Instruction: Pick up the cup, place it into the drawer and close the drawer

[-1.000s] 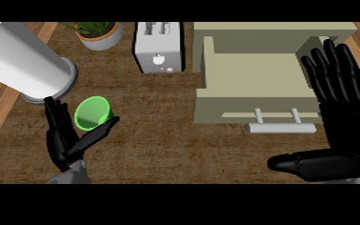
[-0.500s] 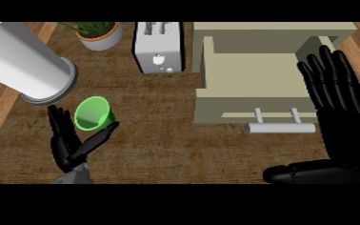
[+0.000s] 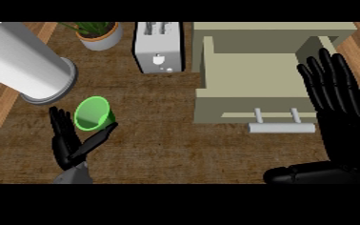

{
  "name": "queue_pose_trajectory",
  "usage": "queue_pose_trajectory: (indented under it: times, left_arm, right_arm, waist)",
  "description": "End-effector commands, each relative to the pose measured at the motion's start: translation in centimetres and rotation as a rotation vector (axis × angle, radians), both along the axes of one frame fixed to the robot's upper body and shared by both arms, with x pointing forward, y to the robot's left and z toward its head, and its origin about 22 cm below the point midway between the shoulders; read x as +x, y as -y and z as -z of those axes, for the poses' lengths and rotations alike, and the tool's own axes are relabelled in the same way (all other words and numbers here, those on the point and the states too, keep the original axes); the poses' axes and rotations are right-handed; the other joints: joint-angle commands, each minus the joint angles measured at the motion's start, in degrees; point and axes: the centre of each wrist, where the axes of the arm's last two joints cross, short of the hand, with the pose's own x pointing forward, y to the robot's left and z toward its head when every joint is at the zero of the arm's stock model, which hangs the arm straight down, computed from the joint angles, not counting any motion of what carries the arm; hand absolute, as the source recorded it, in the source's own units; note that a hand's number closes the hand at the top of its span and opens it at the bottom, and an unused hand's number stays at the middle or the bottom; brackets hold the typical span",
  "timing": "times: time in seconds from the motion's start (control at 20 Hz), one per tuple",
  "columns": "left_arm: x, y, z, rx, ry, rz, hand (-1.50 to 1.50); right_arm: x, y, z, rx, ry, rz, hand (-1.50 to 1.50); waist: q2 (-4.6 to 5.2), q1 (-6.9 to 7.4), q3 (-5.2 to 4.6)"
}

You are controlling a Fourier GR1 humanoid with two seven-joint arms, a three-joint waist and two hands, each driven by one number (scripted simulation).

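Stood upright on the counter (image 3: 175,143): green cup (image 3: 92,113), between the straight fingers and thumb of the left hand (image 3: 74,140). Stood pulled out: drawer (image 3: 246,83), with the right hand (image 3: 334,95) spread flat beside it.
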Motion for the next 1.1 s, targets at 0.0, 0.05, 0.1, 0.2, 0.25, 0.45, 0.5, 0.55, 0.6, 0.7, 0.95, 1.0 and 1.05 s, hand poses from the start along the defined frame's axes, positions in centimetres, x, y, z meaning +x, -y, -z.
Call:
queue_pose_trajectory:
  times: [0.0, 0.05, 0.1, 0.2, 0.25, 0.45, 0.5, 0.55, 0.6, 0.7, 0.95, 1.0, 1.05]
  left_arm:
    - [1.7, 0.1, 0.4, -0.016, 0.005, -0.004, -1.5]
    - [-0.1, 0.7, 2.0, 0.001, -0.008, 0.024, -1.5]
    - [-0.6, -0.4, 2.0, -0.004, 0.001, 0.008, -1.5]
    - [0.8, -0.2, 1.5, -0.004, 0.007, 0.04, -1.5]
    - [1.4, -1.1, 1.9, -0.015, 0.024, 0.039, -1.5]
    - [3.8, -0.1, 0.4, -0.032, 0.053, 0.036, -1.5]
    - [2.0, 0.6, 1.7, -0.03, 0.049, 0.038, -1.5]
    - [2.9, 0.1, 1.4, -0.05, 0.052, 0.028, -1.5]
    - [1.4, -0.7, 2.5, -0.046, 0.073, 0.015, -1.5]
    - [1.6, -1.0, 1.6, -0.063, 0.075, 0.037, -1.5]
    - [3.3, -2.0, 0.9, -0.122, 0.102, 0.085, -1.5]
    - [2.6, 0.8, 2.1, -0.137, 0.126, 0.084, -1.5]
    - [2.5, 0.7, 3.0, -0.152, 0.149, 0.085, -1.5]
  right_arm:
    - [-0.2, -0.5, -1.8, 0.012, -0.016, -0.015, -1.5]
    - [0.7, 0.1, 0.0, 0.015, -0.001, 0.006, -1.5]
    - [-0.9, 0.4, -0.4, 0.012, -0.003, -0.016, -1.5]
    - [0.2, 0.8, 0.4, 0.03, -0.015, 0.01, -1.5]
    - [0.5, -0.9, -0.8, 0.009, 0.0, -0.004, -1.5]
    - [-1.4, -0.9, -0.5, 0.012, -0.01, -0.016, -1.5]
    - [0.2, -0.5, -2.3, 0.009, -0.017, -0.004, -1.5]
    - [0.8, -1.3, -0.3, -0.002, 0.006, -0.013, -1.5]
    - [-0.7, 0.5, 0.3, 0.006, -0.008, -0.01, -1.5]
    - [0.7, 0.5, -2.1, -0.007, -0.003, -0.008, -1.5]
    - [0.9, -0.9, -1.0, 0.019, -0.024, 0.004, -1.5]
    - [-1.7, -0.8, -1.4, 0.013, -0.023, -0.024, -1.5]
    - [-0.2, 0.2, -0.8, -0.004, 0.008, -0.005, -1.5]
  waist:
    - [0.03, -0.12, -0.01]
    - [0.04, -0.05, 0.0]
    - [0.01, -0.08, 0.0]
    - [0.02, -0.08, 0.0]
    - [0.07, -0.18, -0.03]
    - [0.03, -0.32, -0.02]
    - [0.02, -0.06, -0.01]
    - [0.06, -0.11, -0.01]
    - [0.06, -0.24, -0.01]
    - [0.01, 0.01, 0.0]
    - [0.03, -0.07, -0.01]
    - [-0.04, -0.24, -0.01]
    - [0.17, -0.53, -0.05]
